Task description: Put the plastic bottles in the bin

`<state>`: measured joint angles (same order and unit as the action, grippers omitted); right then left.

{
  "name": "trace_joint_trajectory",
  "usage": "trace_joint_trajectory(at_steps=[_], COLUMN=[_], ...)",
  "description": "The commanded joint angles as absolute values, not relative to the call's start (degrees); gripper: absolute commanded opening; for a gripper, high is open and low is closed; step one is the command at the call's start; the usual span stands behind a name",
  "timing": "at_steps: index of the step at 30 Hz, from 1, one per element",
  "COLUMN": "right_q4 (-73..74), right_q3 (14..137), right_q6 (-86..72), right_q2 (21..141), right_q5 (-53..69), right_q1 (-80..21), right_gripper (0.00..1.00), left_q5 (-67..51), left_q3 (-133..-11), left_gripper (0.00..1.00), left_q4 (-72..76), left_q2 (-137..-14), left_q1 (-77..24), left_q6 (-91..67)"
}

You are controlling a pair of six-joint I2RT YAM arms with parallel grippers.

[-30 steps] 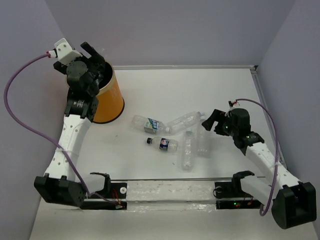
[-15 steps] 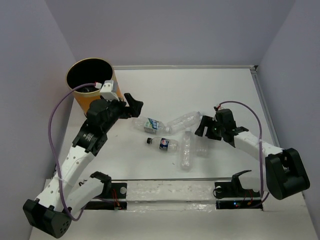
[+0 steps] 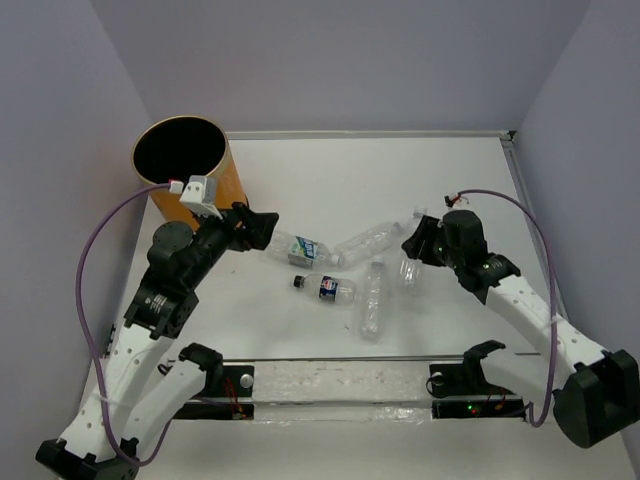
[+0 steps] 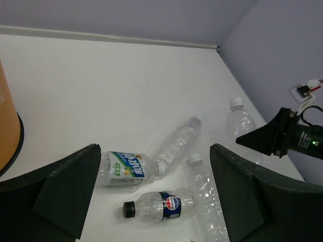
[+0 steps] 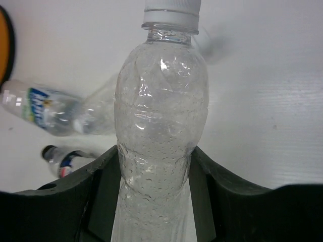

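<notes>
R gripper (image 5: 154, 174) is clamped on a clear bottle (image 5: 161, 111) w/ white cap, fingers hugging its lower body, right of the table's (image 3: 330, 170) middle; can't tell if it's off the surface. L gripper (image 3: 262, 228) gapes wide, holding nothing, just left of the white-blue label bottle (image 3: 297, 249), which lies mid-table w/ the dark-label bottle (image 3: 328, 289), a slanted plain bottle (image 3: 368, 240) & a nearer plain bottle (image 3: 372, 300) close by. Bin (image 3: 226, 178) stands upright at the far-left corner, well apart from the held bottle.
</notes>
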<state>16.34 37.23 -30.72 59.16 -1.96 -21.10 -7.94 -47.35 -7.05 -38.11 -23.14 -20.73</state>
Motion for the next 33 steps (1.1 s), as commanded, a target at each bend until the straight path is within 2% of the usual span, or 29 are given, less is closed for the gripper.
trace_joint_trajectory(at_steps=[1, 5, 9, 14, 17, 18, 26, 28, 31, 33], right_q4=[17.0, 11.5, 7.1, -7.4, -9.6, -9.7, -16.2, -18.9, -32.0, -34.0], right_q3=[49.5, 64.1, 82.7, 99.4, 109.0, 115.9, 143.5, 147.1, 148.2, 152.2], right_q6=[-32.3, -28.2, -23.5, -25.7, -26.7, -26.7, -29.2, -29.2, -28.0, -27.2], right_q2=[55.5, 65.5, 80.8, 95.1, 102.5, 107.5, 128.8, 134.2, 139.5, 143.5], right_q5=[-3.8, -5.3, -2.0, 4.3, 9.0, 10.1, 8.6, 5.5, 0.5, -2.1], right_q1=[-27.4, -37.1, -41.8, -42.4, -43.9, -44.8, -48.2, -48.9, -50.3, -50.8], right_gripper=[0.36, 0.36, 0.36, 0.36, 0.36, 0.36, 0.36, 0.36, 0.36, 0.36], left_q5=[-7.0, -0.9, 12.3, 28.8, 34.0, 36.7, 35.4, 34.7, 33.0, 32.2], left_q3=[-51.7, -54.0, -55.5, -54.4, -53.4, -52.8, -46.1, -45.0, -43.1, -42.4], left_gripper=[0.99, 0.99, 0.99, 0.98, 0.96, 0.94, 0.92, 0.92, 0.91, 0.91], left_q4=[-2.5, -2.3, -7.0, -11.0, -13.9, -16.0, -23.3, -25.0, -27.6, -28.6], left_q2=[-35.5, -32.6, -30.2, -22.2, -18.9, -18.4, -13.7, -12.9, -12.2, -12.0], left_q1=[-23.1, -23.1, -23.0, -23.1, -23.1, -23.4, -27.0, -27.5, -28.4, -28.8], left_q6=[-20.7, -19.9, -22.4, -26.6, -27.7, -28.6, -34.6, -35.5, -38.0, -39.8])
